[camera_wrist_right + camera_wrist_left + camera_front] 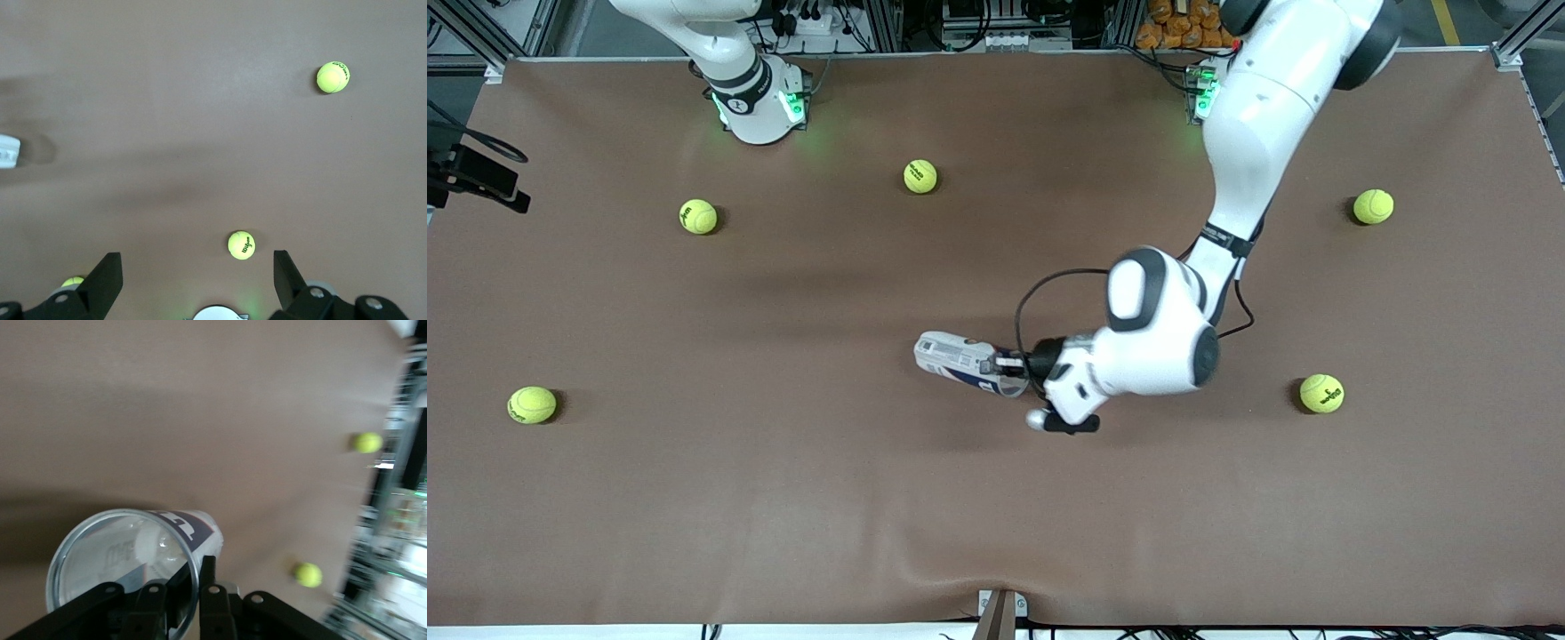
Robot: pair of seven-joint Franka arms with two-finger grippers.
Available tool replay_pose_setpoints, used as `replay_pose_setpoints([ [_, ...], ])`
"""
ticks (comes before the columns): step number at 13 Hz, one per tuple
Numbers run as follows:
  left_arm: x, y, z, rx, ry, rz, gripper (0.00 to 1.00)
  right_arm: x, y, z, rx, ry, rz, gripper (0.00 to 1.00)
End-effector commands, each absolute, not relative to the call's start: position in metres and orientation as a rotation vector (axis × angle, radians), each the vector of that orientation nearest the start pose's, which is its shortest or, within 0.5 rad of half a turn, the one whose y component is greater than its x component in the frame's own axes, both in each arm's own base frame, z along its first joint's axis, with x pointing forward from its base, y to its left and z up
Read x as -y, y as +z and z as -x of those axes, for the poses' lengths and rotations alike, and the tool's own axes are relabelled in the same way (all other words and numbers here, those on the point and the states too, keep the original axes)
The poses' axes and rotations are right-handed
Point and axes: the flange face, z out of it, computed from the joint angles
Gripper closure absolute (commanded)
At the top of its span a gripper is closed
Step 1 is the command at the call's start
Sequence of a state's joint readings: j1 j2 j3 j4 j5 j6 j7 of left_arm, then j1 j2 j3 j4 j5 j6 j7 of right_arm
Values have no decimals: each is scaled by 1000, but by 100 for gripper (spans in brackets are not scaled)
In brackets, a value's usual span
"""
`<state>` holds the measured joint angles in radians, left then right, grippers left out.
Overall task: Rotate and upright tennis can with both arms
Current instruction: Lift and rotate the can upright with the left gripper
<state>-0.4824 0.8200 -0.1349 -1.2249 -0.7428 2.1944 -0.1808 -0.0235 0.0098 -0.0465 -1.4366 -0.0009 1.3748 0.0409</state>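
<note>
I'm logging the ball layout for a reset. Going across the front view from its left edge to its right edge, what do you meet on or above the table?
tennis ball → tennis ball → tennis ball → tennis can, its rim pinched by the left tool → tennis ball → tennis ball

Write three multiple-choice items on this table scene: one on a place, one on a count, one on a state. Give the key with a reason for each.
1. The tennis can is
A. near the table's middle
B. beside the right arm's base
C. at the table's edge nearest the front camera

2. Tennis balls on the table in the front view:
A. three
B. five
C. seven

3. The left gripper is
A. open over a ball
B. shut on the tennis can's rim
C. open, clear of the can

Key: 1 A, it is held above mid-table. 2 B, five yellow-green balls lie scattered around it. 3 B, the left wrist view shows the fingers pinching the rim.
</note>
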Motion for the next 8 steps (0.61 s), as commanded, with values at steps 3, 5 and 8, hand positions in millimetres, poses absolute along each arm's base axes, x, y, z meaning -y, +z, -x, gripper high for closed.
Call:
replay_pose_setpoints([
  [3,466,405,-609,-86,20,-2662,100,30,663,-538,-287,104,3131,0],
  [5,484,419,-585,-116,45,-2781,100,30,663,-538,-287,104,3131,0],
  [8,506,423,-552,-110,107,-2968,100,31,663,-538,-292,106,3131,0],
])
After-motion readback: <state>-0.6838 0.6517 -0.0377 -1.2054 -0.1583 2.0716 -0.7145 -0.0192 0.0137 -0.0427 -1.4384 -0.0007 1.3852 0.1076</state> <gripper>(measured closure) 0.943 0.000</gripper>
